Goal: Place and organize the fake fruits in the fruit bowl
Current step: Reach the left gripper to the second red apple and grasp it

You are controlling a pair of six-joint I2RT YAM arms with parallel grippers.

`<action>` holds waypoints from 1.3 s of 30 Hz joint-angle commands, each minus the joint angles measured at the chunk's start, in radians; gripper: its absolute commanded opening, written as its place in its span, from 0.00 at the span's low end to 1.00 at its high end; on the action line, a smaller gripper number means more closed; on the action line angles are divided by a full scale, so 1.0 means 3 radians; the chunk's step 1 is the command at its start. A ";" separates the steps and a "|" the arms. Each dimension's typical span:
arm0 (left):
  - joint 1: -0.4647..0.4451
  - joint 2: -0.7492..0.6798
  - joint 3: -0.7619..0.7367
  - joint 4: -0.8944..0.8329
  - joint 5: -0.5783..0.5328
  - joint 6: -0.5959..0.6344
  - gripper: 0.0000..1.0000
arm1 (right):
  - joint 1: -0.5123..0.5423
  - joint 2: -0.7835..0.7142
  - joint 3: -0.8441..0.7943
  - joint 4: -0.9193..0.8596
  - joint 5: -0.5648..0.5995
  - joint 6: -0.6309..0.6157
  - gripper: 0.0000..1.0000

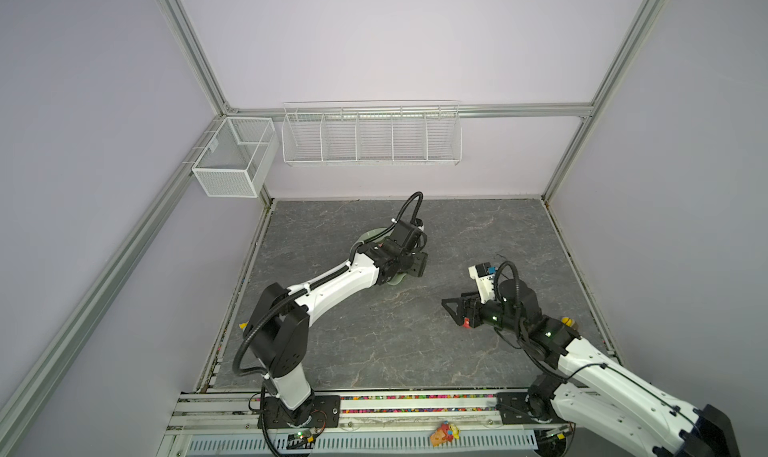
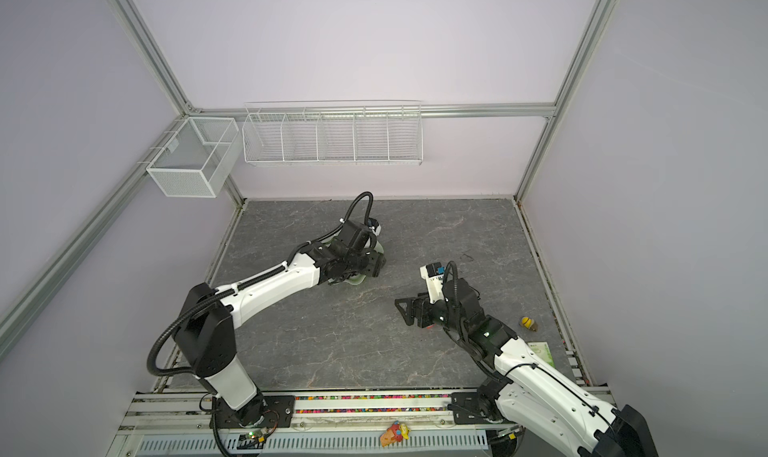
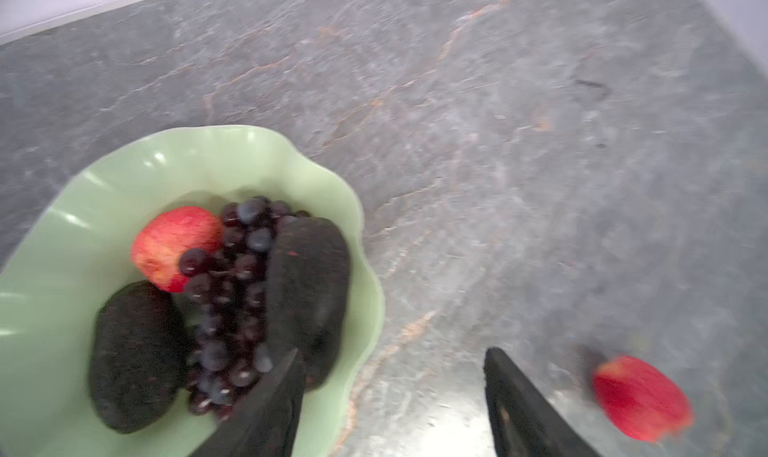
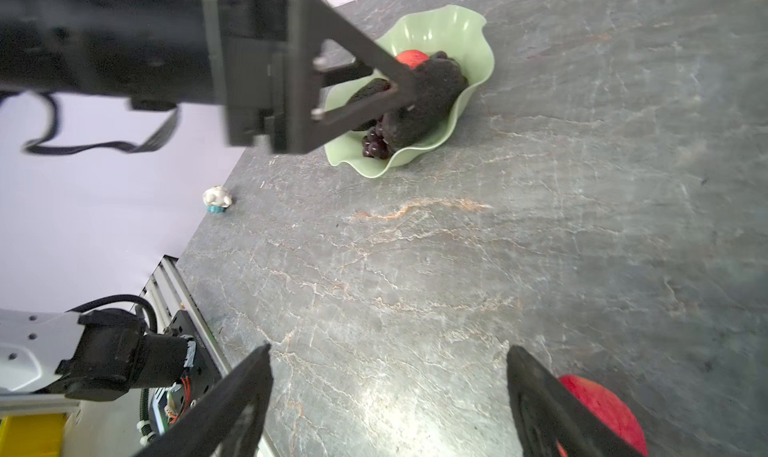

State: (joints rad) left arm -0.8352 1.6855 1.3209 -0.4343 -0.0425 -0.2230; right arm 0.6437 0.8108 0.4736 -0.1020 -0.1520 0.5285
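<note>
One red apple [image 3: 174, 243], the grapes [image 3: 237, 276] and both avocados [image 3: 137, 355] nest in the fruit bowl [image 3: 104, 193] toward the tabletop's [image 3: 498, 143] far edge, so the left claw [image 3: 392, 353] hangs open and empty, while the open right claw [image 4: 388, 347] flanks the loose apple [image 4: 598, 405], likely to fetch it.

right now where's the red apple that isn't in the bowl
In the right wrist view the loose red apple lies on the grey table, well clear of the fruit bowl, close beside the open right claw, just outside one finger.
</note>
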 commanded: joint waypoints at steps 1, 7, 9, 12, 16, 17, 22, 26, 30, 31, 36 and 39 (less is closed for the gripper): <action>-0.0237 0.0030 -0.0270 0.0215 0.0494 -0.0244 0.69 | -0.0076 -0.0230 -0.0178 -0.0306 0.0072 0.0263 0.89; -0.0810 0.0343 -0.0127 0.0297 0.0549 -0.0522 0.70 | -0.0113 -0.0914 -0.0342 -0.0892 0.0205 0.0331 0.89; -0.0932 0.0466 -0.0051 0.0365 0.0540 -0.0612 0.71 | -0.0113 -0.1129 -0.0389 -0.1043 0.0244 0.0363 0.89; -0.1051 0.0663 0.0134 0.0302 0.0436 -0.0719 0.72 | -0.0113 -0.1396 -0.0432 -0.1286 0.0327 0.0397 0.89; -0.1150 0.0919 0.0464 0.0013 0.0247 -0.0771 0.73 | -0.0112 -0.1575 -0.0467 -0.1477 0.0352 0.0406 0.89; -0.1158 0.0970 0.0528 -0.0048 0.0266 -0.0766 0.73 | -0.0115 -0.1592 -0.0476 -0.1483 0.0345 0.0406 0.89; -0.1170 0.1171 0.0735 -0.0252 0.0324 -0.0786 0.73 | -0.0112 -0.1620 -0.0497 -0.1500 0.0329 0.0367 0.89; -0.1172 0.1192 0.0734 -0.0236 0.0298 -0.0811 0.73 | -0.0110 -0.1649 -0.0510 -0.1497 0.0330 0.0345 0.89; -0.1171 0.1291 0.0800 -0.0250 0.0360 -0.0828 0.73 | -0.0112 -0.1652 -0.0507 -0.1530 0.0321 0.0344 0.89; -0.1171 0.1312 0.0819 -0.0255 0.0360 -0.0826 0.73 | -0.0112 -0.1665 -0.0516 -0.1539 0.0322 0.0352 0.89; -0.1172 0.1400 0.0912 -0.0238 0.0339 -0.0827 0.73 | -0.0113 -0.1789 -0.0510 -0.1611 0.0370 0.0360 0.89; -0.1172 0.1498 0.1041 -0.0307 0.0307 -0.0851 0.73 | -0.0114 -0.1862 -0.0507 -0.1651 0.0401 0.0365 0.89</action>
State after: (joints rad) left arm -1.1774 2.1040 1.5856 -0.5083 0.0505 -0.4561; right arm 0.6102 0.2749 0.3317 -0.5804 -0.0471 0.6285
